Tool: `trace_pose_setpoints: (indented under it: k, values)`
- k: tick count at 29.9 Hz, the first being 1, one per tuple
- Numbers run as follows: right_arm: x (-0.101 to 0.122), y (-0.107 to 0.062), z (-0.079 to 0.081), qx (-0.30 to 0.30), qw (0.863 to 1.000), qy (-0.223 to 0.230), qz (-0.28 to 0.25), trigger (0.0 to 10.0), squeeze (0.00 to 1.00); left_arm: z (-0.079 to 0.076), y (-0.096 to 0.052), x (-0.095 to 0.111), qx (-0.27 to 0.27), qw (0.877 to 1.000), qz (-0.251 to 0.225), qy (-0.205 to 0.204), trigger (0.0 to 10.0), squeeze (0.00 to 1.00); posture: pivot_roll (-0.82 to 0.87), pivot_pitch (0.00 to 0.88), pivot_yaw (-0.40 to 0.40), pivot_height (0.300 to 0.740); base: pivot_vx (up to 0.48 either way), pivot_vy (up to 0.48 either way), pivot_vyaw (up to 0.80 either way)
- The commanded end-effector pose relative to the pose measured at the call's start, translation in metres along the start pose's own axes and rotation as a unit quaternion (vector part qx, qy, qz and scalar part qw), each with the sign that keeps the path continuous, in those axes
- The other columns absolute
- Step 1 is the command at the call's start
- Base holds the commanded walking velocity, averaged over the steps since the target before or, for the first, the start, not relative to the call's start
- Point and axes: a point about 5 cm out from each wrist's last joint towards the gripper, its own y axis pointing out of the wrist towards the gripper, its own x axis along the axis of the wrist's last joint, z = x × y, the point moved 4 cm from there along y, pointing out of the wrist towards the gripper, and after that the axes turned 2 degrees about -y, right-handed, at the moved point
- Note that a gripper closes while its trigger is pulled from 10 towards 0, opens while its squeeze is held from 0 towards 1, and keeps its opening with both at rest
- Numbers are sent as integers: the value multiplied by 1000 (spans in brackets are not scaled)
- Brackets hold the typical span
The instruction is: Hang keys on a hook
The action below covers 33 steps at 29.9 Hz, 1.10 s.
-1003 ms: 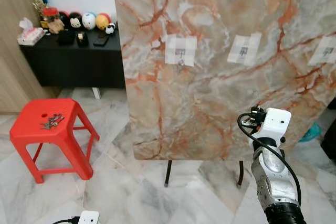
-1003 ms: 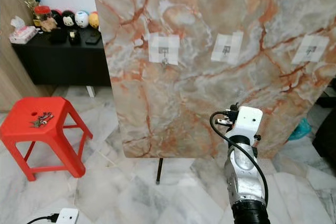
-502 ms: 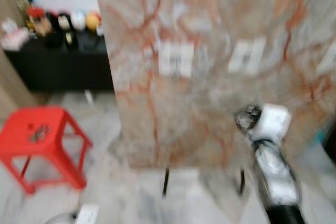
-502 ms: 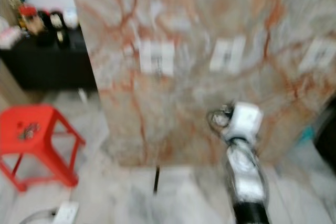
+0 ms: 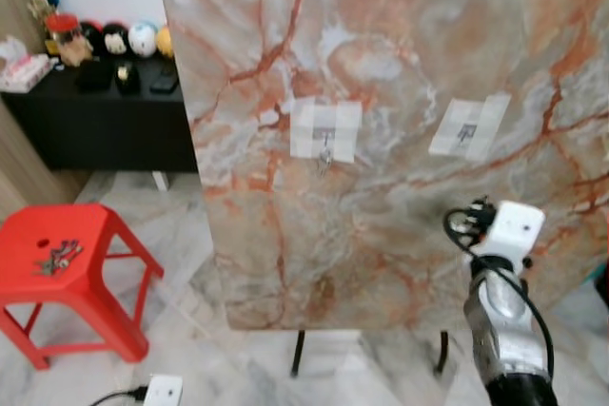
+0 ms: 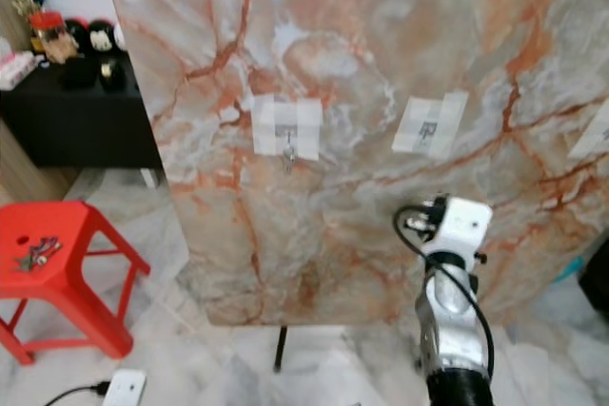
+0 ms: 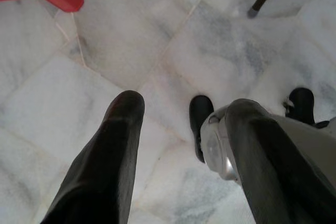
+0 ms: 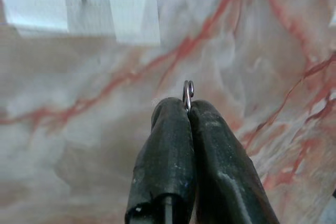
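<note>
Scanning from the robot's left:
Black table (image 5: pixel 105 111): stood against the far wall, carrying a row of small round figurines (image 5: pixel 114 38) and a tissue box (image 5: pixel 24 71).
Red stool (image 5: pixel 67 268): stood on the marble floor (image 5: pixel 190 349) left of the board; a bunch of keys (image 5: pixel 57 256) lay on its seat beside a small hole.
Left arm (image 5: pixel 162 392): showed its white wrist box at the bottom edge, above the floor, with a black cable attached.
Left pincer (image 7: pixel 173 124): hung low over the floor, its two black fingers (image 7: pixel 113 150) spread apart with nothing between them; a stool leg and a black stand foot showed at the edges of the left wrist view.
Marble board (image 5: pixel 400 140): stood upright on thin black legs (image 5: pixel 300 354), patterned in orange and grey veins.
Left hook (image 5: pixel 325 145): was fixed to the board under a square of pale tape; something small and metallic hung from it, too small to make out.
Middle hook (image 5: pixel 466 130): sat under a tilted tape patch to the right, bare.
Right pincer (image 8: pixel 188 109): was raised in front of the board's lower right part, below the middle hook, fingers pressed together on a small metal key ring (image 8: pixel 188 94) whose loop poked out at the tips.
Right arm (image 5: pixel 504 330): rose silver from the bottom edge, with a white wrist box (image 5: pixel 509 228) and a black cable loop.
</note>
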Motion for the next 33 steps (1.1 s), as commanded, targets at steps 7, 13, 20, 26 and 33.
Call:
trace_pose_setpoints:
  k: [7,13,20,26,33]
  values:
    - [23,6,-14,-42,997,-25,-54,10000,0,0,-1,-5,0,1000,10,6,10000,0,26,0,-82,740,0,0,0]
    - [32,13,-22,-83,991,-67,-78,10000,0,0,0,-4,0,1000,8,7,10000,0,28,0,-81,740,0,0,0]
    - [39,20,-6,-50,972,-208,-100,10000,0,0,0,-3,2,1000,8,7,10000,0,31,0,-85,740,0,0,0]
    - [43,18,6,-14,936,-321,-144,10000,0,0,0,-3,1,1000,7,5,10000,0,29,0,-86,740,0,0,0]
    - [37,17,5,-15,925,-352,-142,10000,0,-1,0,-3,1,1000,7,5,10000,0,29,0,-85,740,0,0,0]
